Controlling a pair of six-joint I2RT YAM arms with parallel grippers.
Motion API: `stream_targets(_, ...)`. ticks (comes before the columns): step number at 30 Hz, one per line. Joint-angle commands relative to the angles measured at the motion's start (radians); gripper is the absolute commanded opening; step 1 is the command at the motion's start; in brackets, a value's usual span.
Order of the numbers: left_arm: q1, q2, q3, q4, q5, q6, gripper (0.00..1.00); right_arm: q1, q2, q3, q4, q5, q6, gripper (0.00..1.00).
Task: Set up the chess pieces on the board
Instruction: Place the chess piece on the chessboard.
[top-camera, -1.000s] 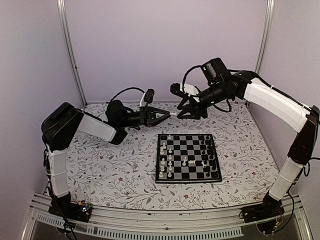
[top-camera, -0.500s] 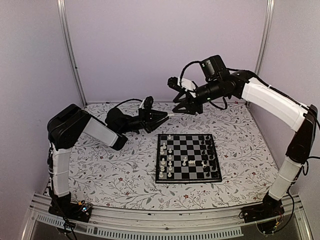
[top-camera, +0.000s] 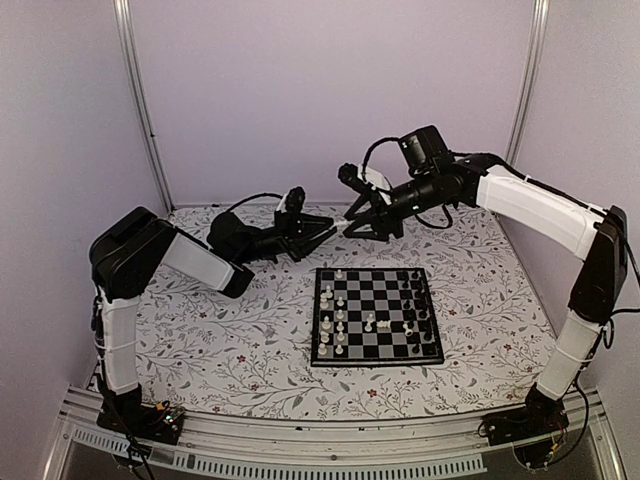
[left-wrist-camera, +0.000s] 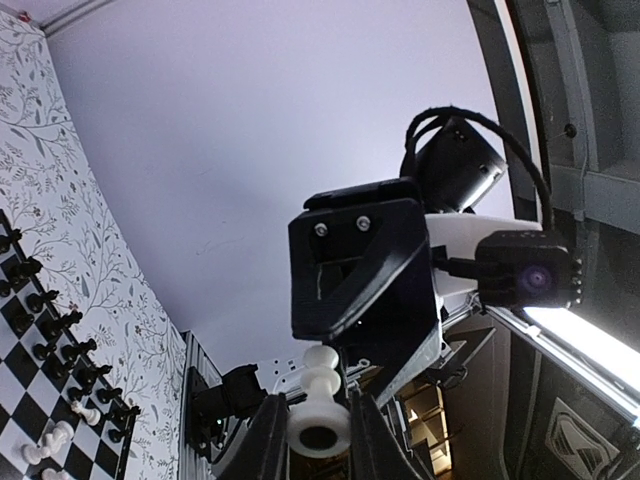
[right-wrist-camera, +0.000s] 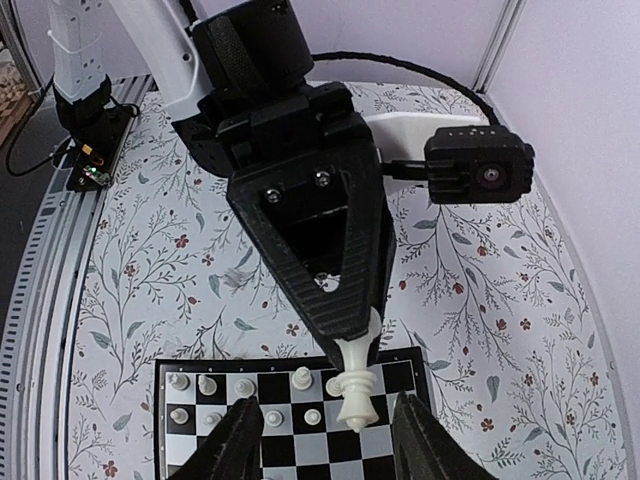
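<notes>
Above the back of the table, my left gripper (top-camera: 322, 231) is shut on the base of a white chess piece (left-wrist-camera: 320, 408), whose head points at my right gripper (top-camera: 362, 222). In the right wrist view that white piece (right-wrist-camera: 355, 392) sticks out of the left gripper's black wedge. It hangs between my right fingers (right-wrist-camera: 238, 440), which stand open with a gap on each side. The board (top-camera: 375, 362) lies flat below. On it, white pieces (top-camera: 331, 322) line the left columns and black pieces (top-camera: 421, 305) the right.
A few white pieces (top-camera: 385, 326) stand or lie loose near the board's middle. The floral table surface (top-camera: 220, 340) spreads round the board. Purple walls and metal posts (top-camera: 140, 100) close in the back and sides, and the left arm's elbow (top-camera: 130, 250) is raised at the left.
My right gripper has moved left and down towards the left gripper, so its fingers now flank the white piece, and it has widened a little. The left gripper still holds the piece.
</notes>
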Motion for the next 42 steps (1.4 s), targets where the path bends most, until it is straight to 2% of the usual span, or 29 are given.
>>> stream_targets(1,-0.004,-0.036,0.007,0.313,0.002,-0.005,0.00,-0.036,0.008,-0.026,0.058,-0.085,0.062,0.48)
stream_targets(14,-0.007,-0.031,0.008,0.313,0.004,-0.003,0.00,-0.038,0.032,-0.027,0.078,-0.152,0.085,0.40)
stream_targets(31,-0.006,-0.021,0.001,0.312,0.016,-0.006,0.01,-0.038,0.047,-0.007,0.092,-0.162,0.115,0.11)
stream_targets(33,-0.004,-0.019,0.001,0.311,0.018,-0.006,0.04,-0.038,0.046,-0.002,0.092,-0.154,0.118,0.08)
stream_targets(37,0.017,-0.035,-0.025,0.289,0.014,0.009,0.20,-0.038,0.047,0.031,0.051,-0.108,0.107,0.06)
stream_targets(39,0.044,-0.071,-0.038,0.210,0.047,0.053,0.24,-0.038,0.048,0.070,-0.008,-0.056,0.064,0.06)
stream_targets(42,0.104,-0.181,-0.065,-0.032,0.110,0.224,0.52,-0.037,0.073,0.164,-0.135,0.026,-0.013,0.06)
